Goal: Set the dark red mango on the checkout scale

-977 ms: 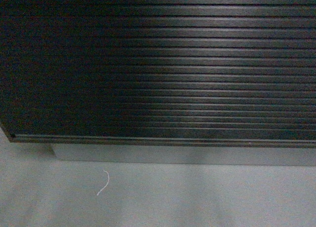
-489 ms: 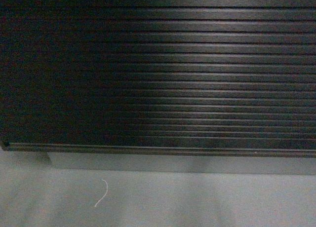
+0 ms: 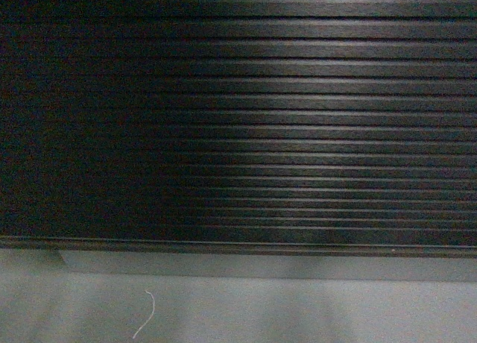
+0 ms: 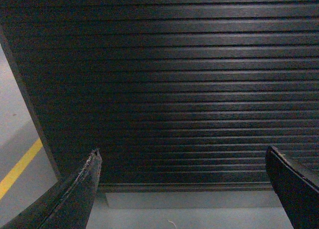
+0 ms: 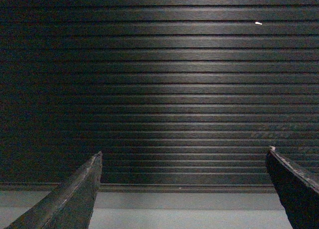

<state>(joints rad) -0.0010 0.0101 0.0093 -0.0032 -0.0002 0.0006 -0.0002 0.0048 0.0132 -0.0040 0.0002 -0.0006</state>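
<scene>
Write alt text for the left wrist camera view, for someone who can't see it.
The checkout's dark ribbed front panel fills the view, framed by the open, empty left gripper. Grey floor with a yellow line shows at far left.

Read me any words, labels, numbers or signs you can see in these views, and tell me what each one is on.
None: no readable text in any view.
The checkout front panel shows only plain horizontal ribs.
The small white mark on it in the right wrist view is too small to read, if it is text at all.
The yellow line on the floor carries no lettering.
</scene>
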